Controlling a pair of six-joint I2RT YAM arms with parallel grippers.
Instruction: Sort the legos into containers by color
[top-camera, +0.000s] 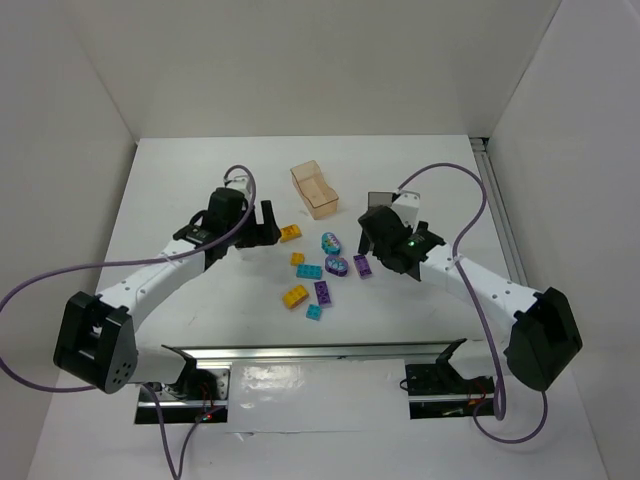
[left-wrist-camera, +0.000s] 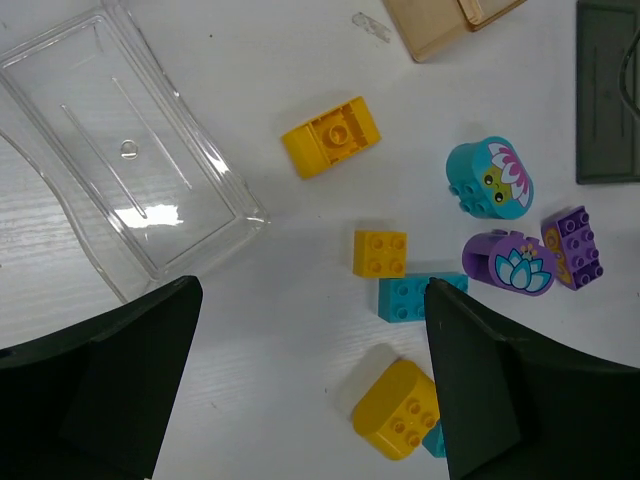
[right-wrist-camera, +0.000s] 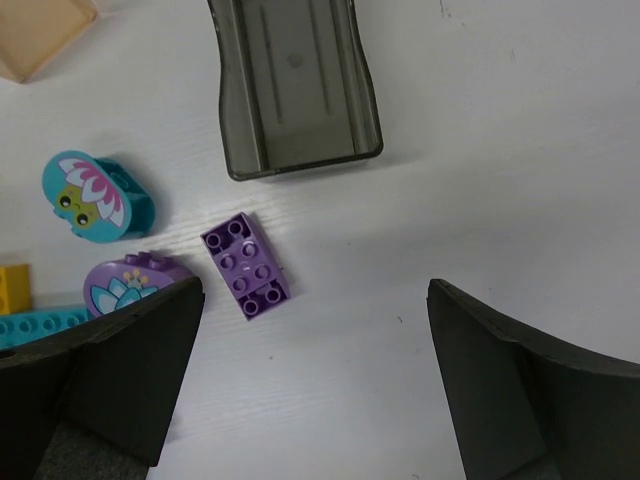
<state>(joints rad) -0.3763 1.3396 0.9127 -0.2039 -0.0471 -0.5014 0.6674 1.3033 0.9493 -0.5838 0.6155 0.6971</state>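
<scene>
Left claw (left-wrist-camera: 310, 330) and right claw (right-wrist-camera: 315, 300) both released, empty. Legos (top-camera: 308, 271) lay loose on counter (top-camera: 200, 320) between arms; purple brick (right-wrist-camera: 246, 266) near grey bin (right-wrist-camera: 295, 85). Risk: cluster tight, so closing fingers could shove neighbours or pinch mixed colours.

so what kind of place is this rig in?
Probably a lab test cell: a white table boxed in by plain white walls, two robot arms bolted to an aluminium rail at its near edge, loose toy bricks.
</scene>
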